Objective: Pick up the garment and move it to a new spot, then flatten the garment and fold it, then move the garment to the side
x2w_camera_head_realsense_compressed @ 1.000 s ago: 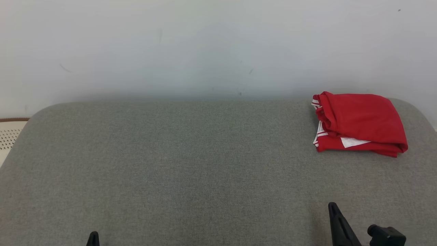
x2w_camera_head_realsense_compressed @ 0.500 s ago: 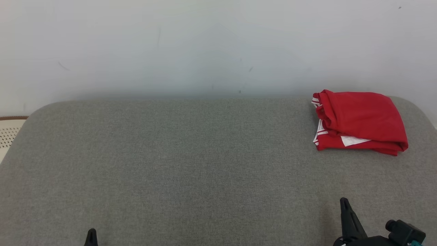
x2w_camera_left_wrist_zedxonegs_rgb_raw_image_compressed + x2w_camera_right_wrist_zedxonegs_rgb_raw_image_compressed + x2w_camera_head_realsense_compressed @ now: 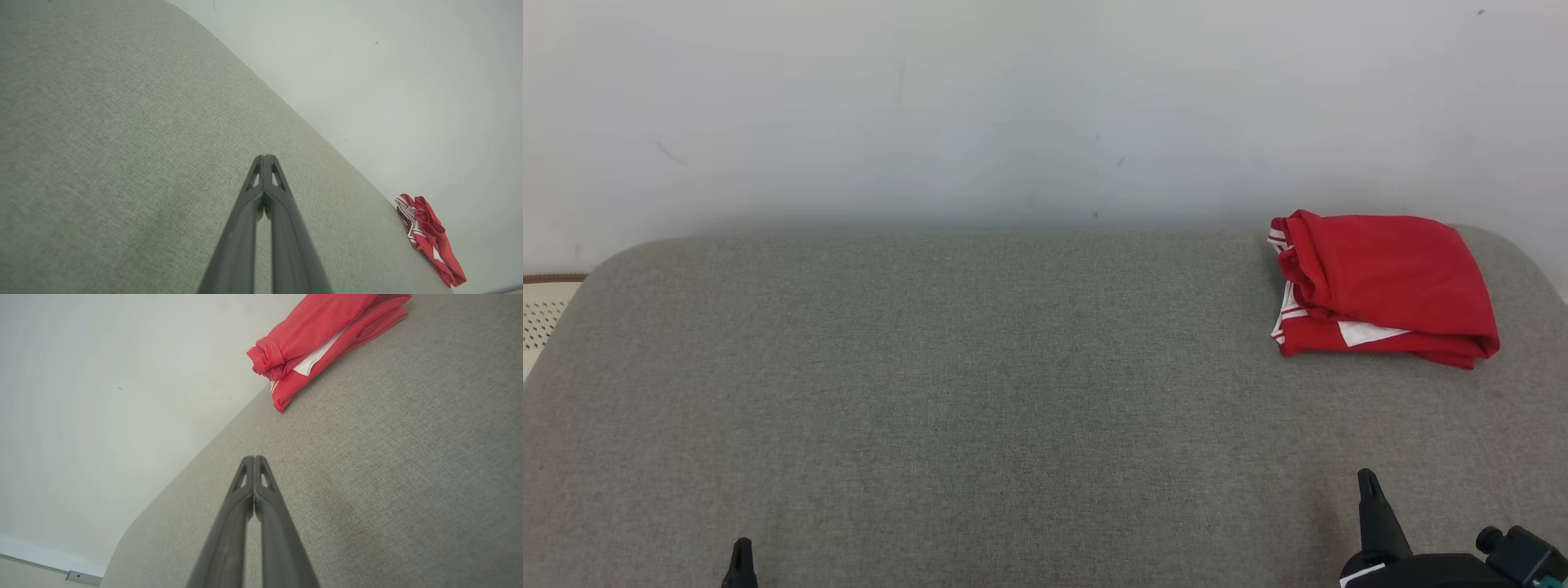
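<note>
My arms sit low, fingers pointing across the grey desk (image 3: 931,408). My left end effector (image 3: 265,160) and right end effector (image 3: 253,459) are clenched on nothing. The folded red garment (image 3: 1380,278) lies at the far right corner. My right wrist view also catches the skirting (image 3: 83,577).

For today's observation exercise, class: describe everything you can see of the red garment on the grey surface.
The red garment is soft, thin-looking fabric with white stripes along its left edge and a white patch near the front. It is folded into a compact, slightly rumpled bundle lying at the far right of the grey padded surface, close to the pale wall. It rests on that surface; nothing grips it.
</note>
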Available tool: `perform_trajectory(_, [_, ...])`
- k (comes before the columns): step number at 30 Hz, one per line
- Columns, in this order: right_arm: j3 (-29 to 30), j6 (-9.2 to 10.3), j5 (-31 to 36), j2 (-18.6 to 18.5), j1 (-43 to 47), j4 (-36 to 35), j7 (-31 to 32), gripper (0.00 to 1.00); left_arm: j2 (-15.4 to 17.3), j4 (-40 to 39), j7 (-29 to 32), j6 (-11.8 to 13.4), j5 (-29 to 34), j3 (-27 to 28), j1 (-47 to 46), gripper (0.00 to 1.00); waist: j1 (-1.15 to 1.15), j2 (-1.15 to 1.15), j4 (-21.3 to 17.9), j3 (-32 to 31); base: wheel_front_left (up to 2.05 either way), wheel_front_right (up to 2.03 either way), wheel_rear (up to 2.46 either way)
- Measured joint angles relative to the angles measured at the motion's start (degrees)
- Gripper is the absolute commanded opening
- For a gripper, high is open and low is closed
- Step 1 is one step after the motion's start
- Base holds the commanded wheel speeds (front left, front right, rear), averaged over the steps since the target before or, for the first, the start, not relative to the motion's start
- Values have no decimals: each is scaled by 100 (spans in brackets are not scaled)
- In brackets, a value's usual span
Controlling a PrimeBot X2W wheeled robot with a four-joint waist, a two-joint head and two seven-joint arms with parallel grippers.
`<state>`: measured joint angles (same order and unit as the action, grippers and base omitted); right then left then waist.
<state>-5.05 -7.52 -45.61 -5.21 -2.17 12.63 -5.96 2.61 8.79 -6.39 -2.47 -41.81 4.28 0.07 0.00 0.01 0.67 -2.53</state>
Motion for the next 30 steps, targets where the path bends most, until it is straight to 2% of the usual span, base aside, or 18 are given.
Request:
perform_trajectory(15, [266, 1, -1098, 10, -182, 109, 296, 0, 2, 185, 260, -104, -1177, 16, -199, 0, 0, 0, -11, 49, 0, 0, 0])
perform_trajectory(30, [494, 1, -1953, 30, -310, 188, 535, 0, 4, 337, 467, -199, -2085, 27, -379, 0, 0, -1, -22, 95, 0, 0, 0])
